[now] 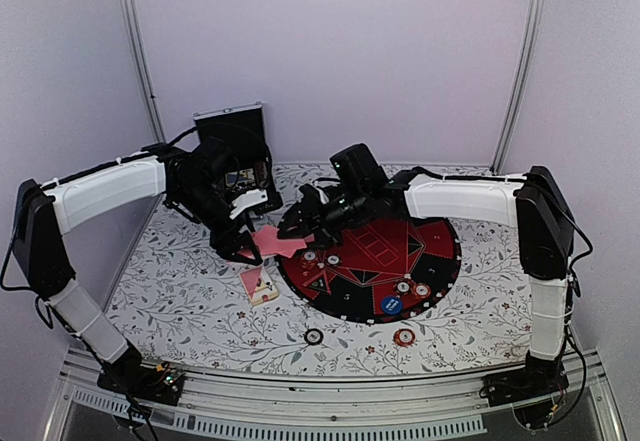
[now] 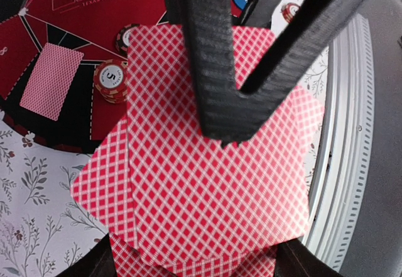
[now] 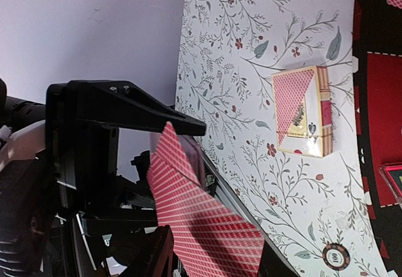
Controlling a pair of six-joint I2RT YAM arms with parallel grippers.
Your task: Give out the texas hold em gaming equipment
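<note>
Fanned playing cards (image 2: 207, 195) are clamped in the left gripper (image 2: 229, 129), jutting toward three o'clock (top view); the half-open right gripper (image 3: 179, 183) is set around their edge.

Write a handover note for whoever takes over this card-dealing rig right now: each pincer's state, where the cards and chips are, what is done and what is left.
Left pincer: gripping a fan of cards.
Right pincer: jaws apart around the fan's edge, no grip visible.
Done: one card lies face down on the mat, and several chips sit on it. Two more chips sit on the table off the mat. The card box lies beside the mat.
Left: probably dealing out the held cards and placing the remaining chips.
</note>
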